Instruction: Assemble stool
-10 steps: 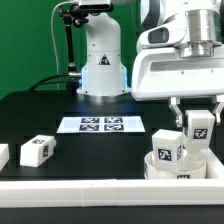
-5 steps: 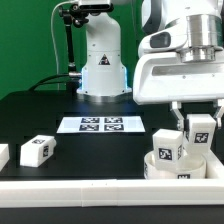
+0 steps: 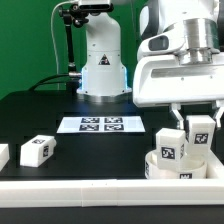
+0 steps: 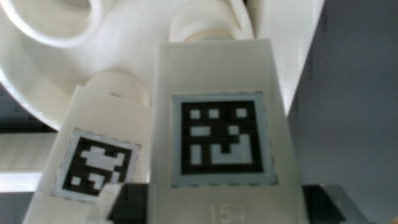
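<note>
Close beside the gripped leg (image 3: 201, 131), a second leg (image 3: 170, 148).

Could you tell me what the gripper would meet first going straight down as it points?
Below the gripper, probably the seat disc; the leg it grips would touch first, though depth is unclear.

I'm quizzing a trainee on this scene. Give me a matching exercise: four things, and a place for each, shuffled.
Things:
1 marker board
2 seat disc
3 loose leg
4 raised leg

Places:
A clamped in the gripper
B lying at the exterior view's left
C exterior view's lower right
D flat in the middle

Pairs: 1-D, 2-C, 3-B, 4-A
</note>
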`<action>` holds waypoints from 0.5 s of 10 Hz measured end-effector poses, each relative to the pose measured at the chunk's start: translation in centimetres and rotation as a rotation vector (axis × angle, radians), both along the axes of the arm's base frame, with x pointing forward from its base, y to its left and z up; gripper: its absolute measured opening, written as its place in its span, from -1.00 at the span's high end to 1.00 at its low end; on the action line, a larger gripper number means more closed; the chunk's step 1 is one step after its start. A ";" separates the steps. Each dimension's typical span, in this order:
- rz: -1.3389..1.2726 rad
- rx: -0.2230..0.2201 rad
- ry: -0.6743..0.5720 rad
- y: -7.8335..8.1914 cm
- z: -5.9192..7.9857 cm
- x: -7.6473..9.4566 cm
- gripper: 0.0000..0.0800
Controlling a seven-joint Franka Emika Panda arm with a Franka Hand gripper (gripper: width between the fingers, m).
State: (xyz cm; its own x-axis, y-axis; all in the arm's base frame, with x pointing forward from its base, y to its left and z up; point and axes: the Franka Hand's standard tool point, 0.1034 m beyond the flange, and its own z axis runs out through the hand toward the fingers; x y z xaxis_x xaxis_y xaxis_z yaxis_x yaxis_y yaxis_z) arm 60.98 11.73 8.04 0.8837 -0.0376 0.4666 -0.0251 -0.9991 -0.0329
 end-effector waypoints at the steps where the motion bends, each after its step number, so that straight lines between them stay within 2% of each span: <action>1: -0.006 0.003 -0.028 -0.1 0.0 0.0 0.15; 3: -0.012 0.005 -0.029 -0.2 0.0 0.0 0.15; 4: -0.014 0.006 -0.029 -0.2 0.0 0.0 -0.33; 5: -0.013 0.005 -0.029 -0.2 0.0 0.0 -0.53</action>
